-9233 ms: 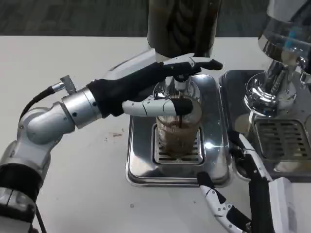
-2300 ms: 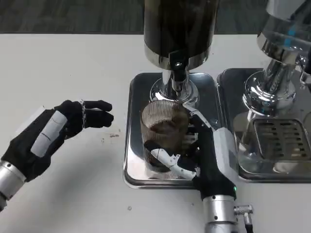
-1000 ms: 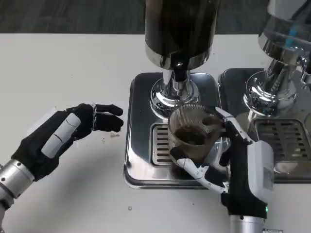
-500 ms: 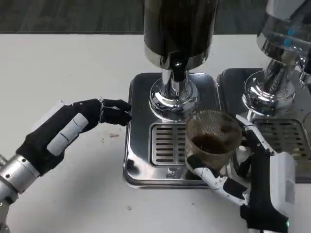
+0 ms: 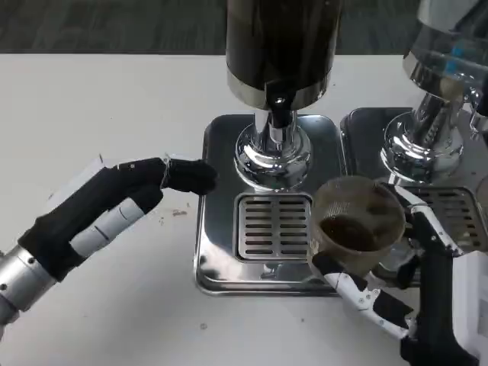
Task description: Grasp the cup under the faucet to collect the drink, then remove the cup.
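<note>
The ribbed glass cup (image 5: 357, 225), part-filled with dark drink, is being held upright by the right hand (image 5: 415, 293) over the drip tray's (image 5: 221, 267) right edge, right of the faucet (image 5: 278, 114). The left hand (image 5: 114, 206) is being kept empty, fingers extended, at the tray's left edge.

We cannot see the top of the drink machine (image 5: 280, 46) at 12 o'clock; the picture's edge cuts it. The right robot hand (image 5: 427, 305) is cut off at 5 o'clock. The cup (image 5: 357, 225) hides part of its fingers.
</note>
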Available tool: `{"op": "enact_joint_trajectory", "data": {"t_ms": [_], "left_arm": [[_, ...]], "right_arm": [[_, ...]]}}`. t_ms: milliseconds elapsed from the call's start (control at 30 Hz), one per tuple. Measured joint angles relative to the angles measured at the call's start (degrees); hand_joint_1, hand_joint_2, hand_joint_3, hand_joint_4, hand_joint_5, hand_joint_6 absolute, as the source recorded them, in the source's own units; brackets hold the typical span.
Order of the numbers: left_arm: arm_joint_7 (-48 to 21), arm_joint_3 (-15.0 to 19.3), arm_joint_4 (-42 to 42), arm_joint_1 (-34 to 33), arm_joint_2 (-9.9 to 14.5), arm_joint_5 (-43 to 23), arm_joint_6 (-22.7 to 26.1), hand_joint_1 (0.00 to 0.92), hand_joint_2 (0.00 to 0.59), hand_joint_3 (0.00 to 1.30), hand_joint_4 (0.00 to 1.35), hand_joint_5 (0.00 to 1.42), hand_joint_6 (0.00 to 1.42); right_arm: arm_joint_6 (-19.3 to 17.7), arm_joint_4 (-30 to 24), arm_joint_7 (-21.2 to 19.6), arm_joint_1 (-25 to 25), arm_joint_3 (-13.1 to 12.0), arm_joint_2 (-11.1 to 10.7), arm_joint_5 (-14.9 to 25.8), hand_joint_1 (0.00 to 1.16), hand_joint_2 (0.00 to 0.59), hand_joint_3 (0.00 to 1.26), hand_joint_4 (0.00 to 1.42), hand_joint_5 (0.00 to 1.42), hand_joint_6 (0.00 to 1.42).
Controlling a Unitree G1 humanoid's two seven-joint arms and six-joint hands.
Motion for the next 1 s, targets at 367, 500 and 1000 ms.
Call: {"op": "enact_joint_trajectory", "data": {"t_ms": [367,500,1000], "left_arm": [[-0.8,-2.1,-5.6,4.8,3.3,0.0,-8.7,0.000,0.135,0.27,0.18,0.17,0.20],[-0.8,-3.3,-6.9,5.7,5.0,0.0,-12.2,0.000,0.135,0.26,0.15,0.16,0.19],[-1.5,-7.8,-7.4,7.4,12.1,0.1,-23.8,0.000,0.121,0.19,0.04,0.04,0.11]], "right_arm": [[0.0,-7.7,3.1,5.3,-1.8,-1.1,0.0,0.85,0.181,0.62,0.68,0.93,1.24],[-0.1,-9.3,3.9,6.8,-2.4,-1.2,0.1,0.86,0.180,0.62,0.69,0.93,1.26],[-1.0,-13.3,5.6,11.3,-3.4,-1.3,0.1,0.87,0.164,0.64,0.71,0.95,1.28]]}}
